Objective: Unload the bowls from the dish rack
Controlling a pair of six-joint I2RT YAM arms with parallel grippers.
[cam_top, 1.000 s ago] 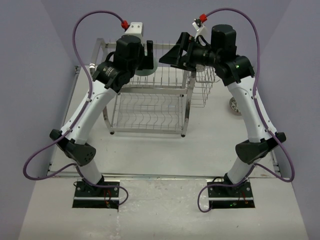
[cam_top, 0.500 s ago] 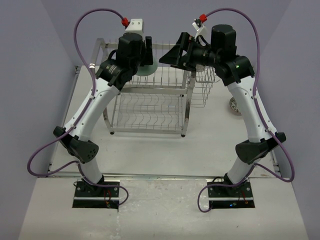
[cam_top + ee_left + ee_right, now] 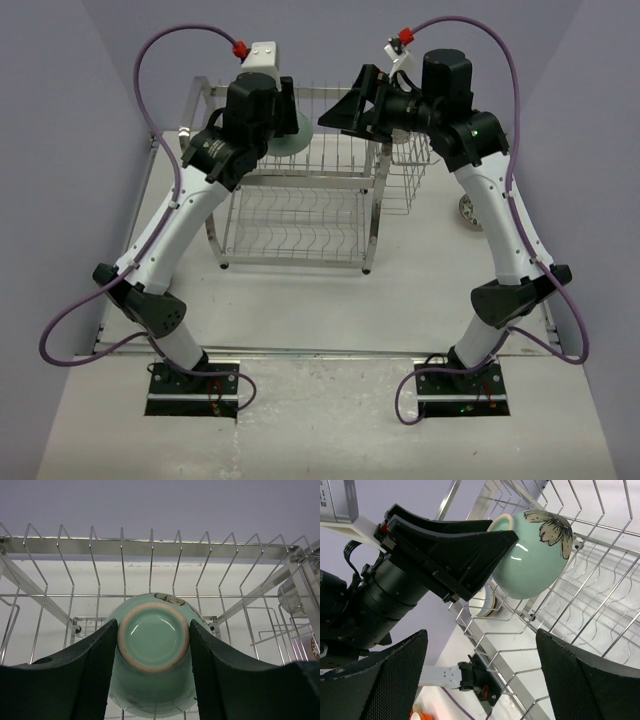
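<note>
A mint-green bowl (image 3: 150,687) with a dark flower (image 3: 551,526) lies on its side on the top tier of the steel dish rack (image 3: 300,205), its foot ring facing my left wrist camera. My left gripper (image 3: 152,624) has closed onto that foot ring, one pad touching each side; in the top view it (image 3: 284,118) is over the rack's back left. A second bowl (image 3: 487,602), white with a dark band, stands on the table left of the rack. My right gripper (image 3: 481,635) hangs open and empty beside the rack's upper tier, facing the left gripper (image 3: 455,550).
A small wire side basket (image 3: 410,175) hangs on the rack's right end, with a shiny steel cup (image 3: 299,592) near it. A small round patterned object (image 3: 468,210) lies on the table right of the rack. The lower tier (image 3: 295,235) holds only wire dividers.
The left jaws have narrowed until they touch the green bowl's foot ring, and the left arm has shifted slightly left. The right arm has not moved.
</note>
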